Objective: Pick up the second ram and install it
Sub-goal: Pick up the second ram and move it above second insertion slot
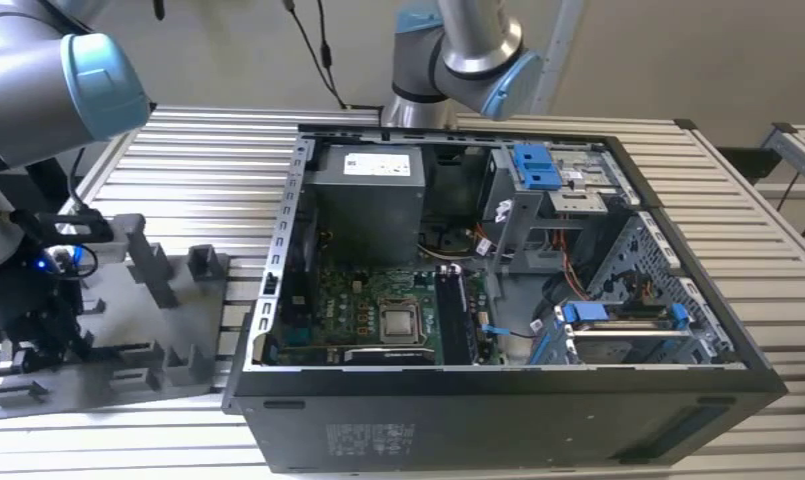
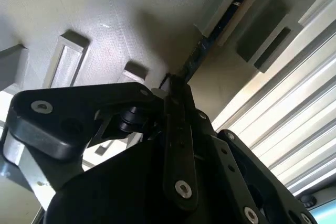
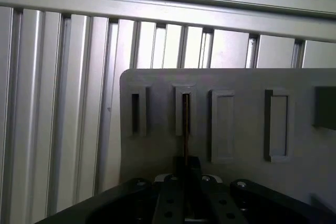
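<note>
Pincer (image 3: 187,167) grips second ram (image 3: 185,124), slotted in holder plate (image 3: 247,80).

The arm (image 1: 22,70) is silver-grey tubing with rounded joints (image 1: 456,55) under light-blue caps (image 1: 105,85). Its gripper (image 2: 173,88) is matt black: flat linked bars (image 2: 178,145) pinned with small round silver screws (image 2: 182,188).

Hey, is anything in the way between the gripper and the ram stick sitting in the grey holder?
Nothing visible. In the first wrist view the gripper is right on the ram stick, shut on its near end, while the stick stands edge-on in a slot of the grey holder.
</note>
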Tool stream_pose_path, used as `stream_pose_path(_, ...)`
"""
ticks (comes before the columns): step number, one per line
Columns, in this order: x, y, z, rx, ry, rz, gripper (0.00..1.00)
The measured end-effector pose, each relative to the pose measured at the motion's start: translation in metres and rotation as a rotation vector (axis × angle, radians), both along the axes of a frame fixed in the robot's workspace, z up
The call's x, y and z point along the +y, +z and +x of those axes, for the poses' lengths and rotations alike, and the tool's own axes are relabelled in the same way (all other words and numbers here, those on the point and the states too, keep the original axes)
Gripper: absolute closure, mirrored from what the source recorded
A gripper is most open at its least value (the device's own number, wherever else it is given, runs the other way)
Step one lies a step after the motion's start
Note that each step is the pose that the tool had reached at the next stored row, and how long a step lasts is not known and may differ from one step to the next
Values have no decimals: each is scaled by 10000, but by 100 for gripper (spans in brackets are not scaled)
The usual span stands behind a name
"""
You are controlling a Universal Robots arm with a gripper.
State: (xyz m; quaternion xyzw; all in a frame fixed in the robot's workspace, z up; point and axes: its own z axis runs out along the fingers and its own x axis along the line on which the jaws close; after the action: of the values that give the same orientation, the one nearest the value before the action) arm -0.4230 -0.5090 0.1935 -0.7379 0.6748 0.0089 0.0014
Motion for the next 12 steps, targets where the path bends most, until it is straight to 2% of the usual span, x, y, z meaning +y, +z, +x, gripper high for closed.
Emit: stream_pose_path(12, 0, 0, 0, 0, 3, -1, 85)
